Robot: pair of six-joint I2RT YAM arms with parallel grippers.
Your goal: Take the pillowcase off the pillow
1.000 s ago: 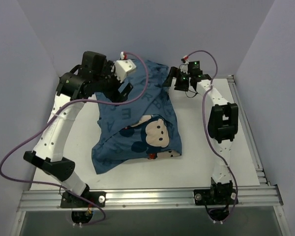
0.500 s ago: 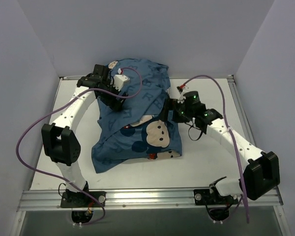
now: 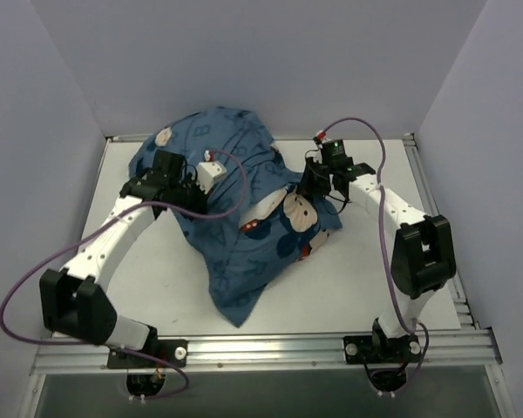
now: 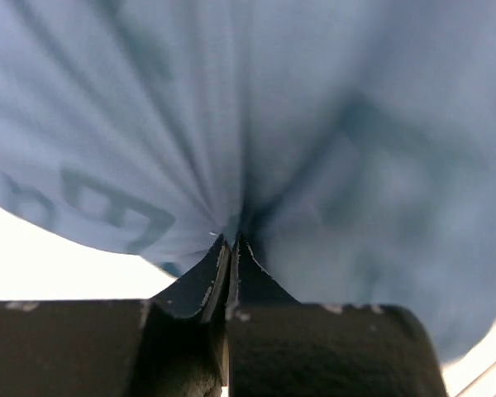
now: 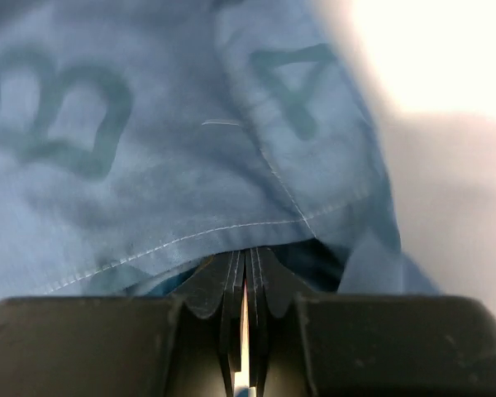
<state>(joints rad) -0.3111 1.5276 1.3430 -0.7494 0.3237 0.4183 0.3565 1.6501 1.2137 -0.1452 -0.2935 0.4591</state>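
Pillowcase (image 3: 244, 252): blue, bunched high at the far middle of the table (image 3: 349, 279), with a narrowing tail running toward the near edge.
Print: mouse face turned toward my right arm.
Left gripper (image 3: 190, 196): pressed into the fabric's left side; jaw position not readable from above.
Right gripper (image 3: 309, 190): at the fabric's right edge, beside the mouse face; its jaws are also not readable.
Cables (image 3: 17, 287): purple, one looping off each wrist.
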